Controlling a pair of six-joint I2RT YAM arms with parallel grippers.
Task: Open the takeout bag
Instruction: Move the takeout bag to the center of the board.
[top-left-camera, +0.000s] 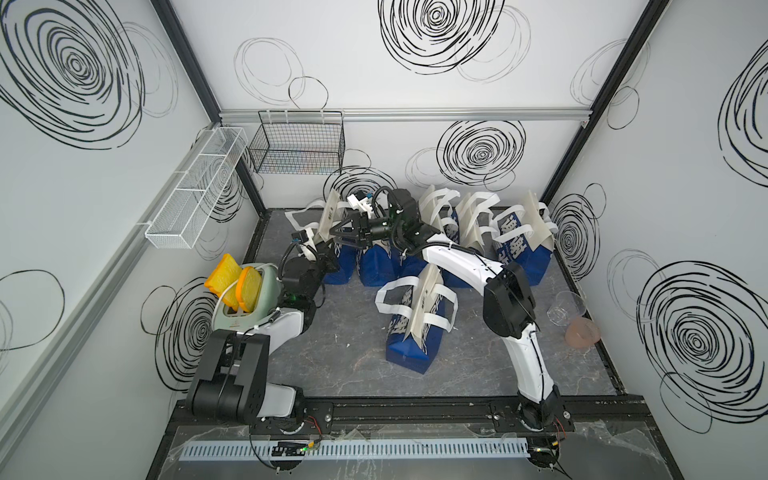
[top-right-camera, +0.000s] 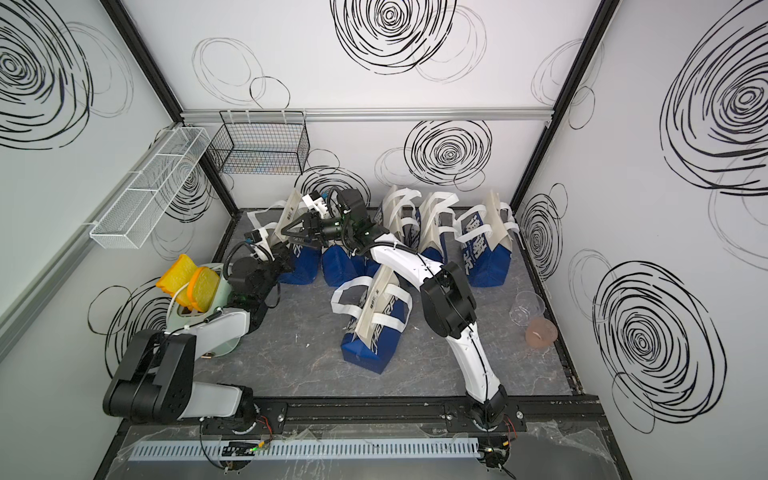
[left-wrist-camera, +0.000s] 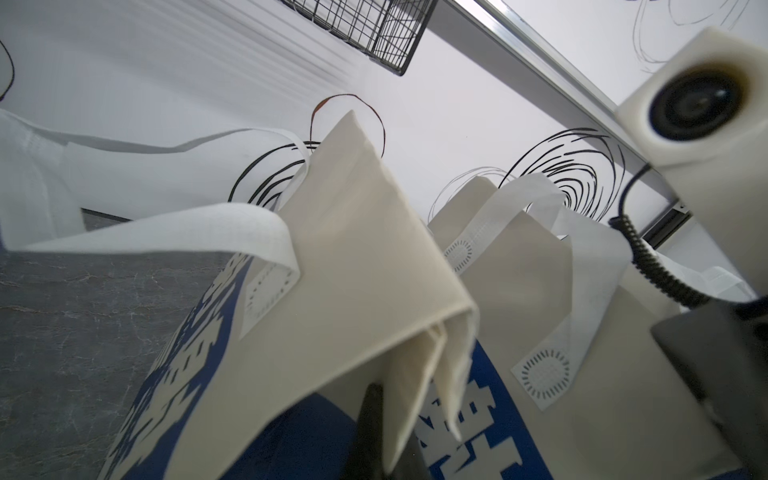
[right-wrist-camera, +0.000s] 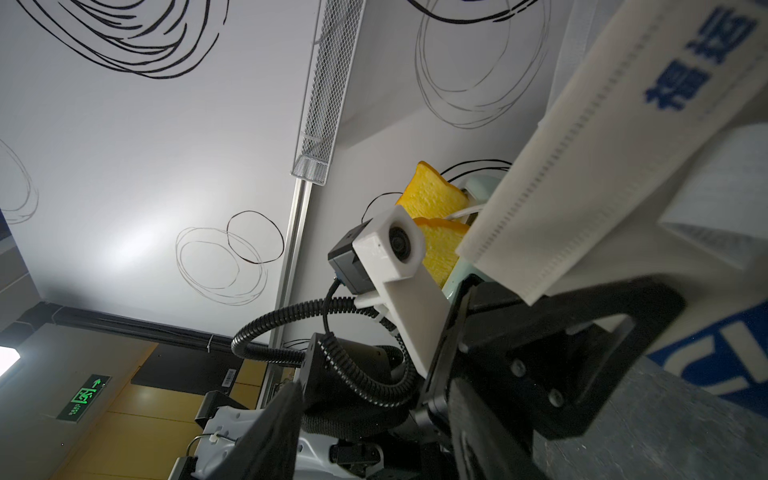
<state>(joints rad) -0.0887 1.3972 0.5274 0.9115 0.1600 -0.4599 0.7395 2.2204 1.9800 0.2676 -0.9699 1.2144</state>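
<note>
The takeout bag (top-left-camera: 330, 212) (top-right-camera: 293, 208), cream on top and blue below with white handles, stands at the back left of the grey floor. My left gripper (top-left-camera: 326, 255) (top-right-camera: 286, 257) reaches it from the front. In the left wrist view this gripper (left-wrist-camera: 390, 424) is shut on a fold of the bag's cream rim (left-wrist-camera: 353, 257), and one dark finger (left-wrist-camera: 370, 411) shows beside the fold. My right gripper (top-left-camera: 343, 235) (top-right-camera: 297, 235) hovers by the bag's top edge with its jaws open. In the right wrist view it (right-wrist-camera: 374, 399) holds nothing, and the bag's rim (right-wrist-camera: 582, 145) lies beside it.
Several more blue-and-cream bags (top-left-camera: 519, 245) line the back, and one (top-left-camera: 419, 316) stands in the middle. A green toaster with bread (top-left-camera: 243, 299) sits at the left. A clear glass (top-left-camera: 569, 309) and a pink cup (top-left-camera: 582, 332) lie at the right edge. Wire baskets (top-left-camera: 299, 145) hang on the wall.
</note>
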